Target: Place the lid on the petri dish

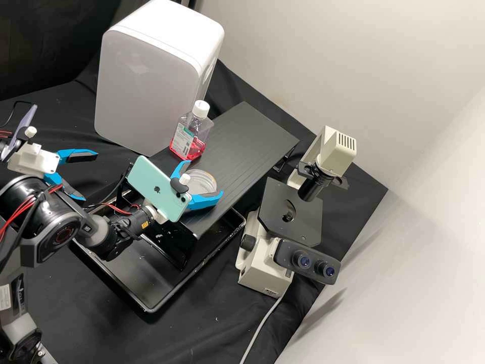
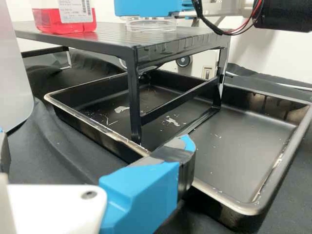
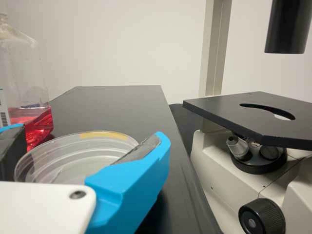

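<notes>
Left hand (image 1: 89, 175) open beside tray (image 1: 198, 263) rim; right hand (image 1: 206, 178) straddles petri dish (image 3: 78, 151) on shelf (image 1: 252, 136), grip unclear.

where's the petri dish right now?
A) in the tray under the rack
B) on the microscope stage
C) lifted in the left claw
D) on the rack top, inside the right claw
D: the petri dish rests on top of the black rack, with the right claw around it.

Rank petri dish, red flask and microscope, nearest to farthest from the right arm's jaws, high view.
1. petri dish, between the jaws, on the shelf.
2. red flask, just beyond, same shelf.
3. microscope, beside the shelf.
</notes>
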You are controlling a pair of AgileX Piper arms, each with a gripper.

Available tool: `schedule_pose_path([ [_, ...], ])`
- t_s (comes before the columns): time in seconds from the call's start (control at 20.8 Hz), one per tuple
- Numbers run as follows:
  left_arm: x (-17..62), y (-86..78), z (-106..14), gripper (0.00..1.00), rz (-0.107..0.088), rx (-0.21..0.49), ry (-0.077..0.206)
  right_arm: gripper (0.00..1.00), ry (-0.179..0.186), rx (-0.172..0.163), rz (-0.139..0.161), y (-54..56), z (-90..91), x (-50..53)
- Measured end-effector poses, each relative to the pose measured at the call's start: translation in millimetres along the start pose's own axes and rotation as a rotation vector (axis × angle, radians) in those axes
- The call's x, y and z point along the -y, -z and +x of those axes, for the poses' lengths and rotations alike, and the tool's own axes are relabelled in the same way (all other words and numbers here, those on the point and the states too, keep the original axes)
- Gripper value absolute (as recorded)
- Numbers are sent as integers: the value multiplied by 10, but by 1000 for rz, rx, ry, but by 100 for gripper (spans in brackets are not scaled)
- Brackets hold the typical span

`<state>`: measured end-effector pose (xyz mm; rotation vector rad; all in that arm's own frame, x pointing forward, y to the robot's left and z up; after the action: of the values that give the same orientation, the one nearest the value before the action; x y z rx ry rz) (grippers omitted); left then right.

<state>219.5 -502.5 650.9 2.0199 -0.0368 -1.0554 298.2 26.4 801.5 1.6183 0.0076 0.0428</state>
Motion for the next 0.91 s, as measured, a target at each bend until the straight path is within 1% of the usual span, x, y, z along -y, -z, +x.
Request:
schedule_pose_path([
  [0.19, 15, 4, 3, 100, -2, -1, 6, 0, 3, 3, 0, -3, 0, 3],
  [0.43, 15, 4, 3, 100, -2, -1, 6, 0, 3, 3, 0, -3, 0, 3],
  [0.53, 15, 4, 3, 100, -2, -1, 6, 0, 11, 7, -2, -6, 0, 10],
  [0.91, 15, 4, 3, 100, -2, -1, 6, 0, 22, 17, -3, -26, -23, 28],
])
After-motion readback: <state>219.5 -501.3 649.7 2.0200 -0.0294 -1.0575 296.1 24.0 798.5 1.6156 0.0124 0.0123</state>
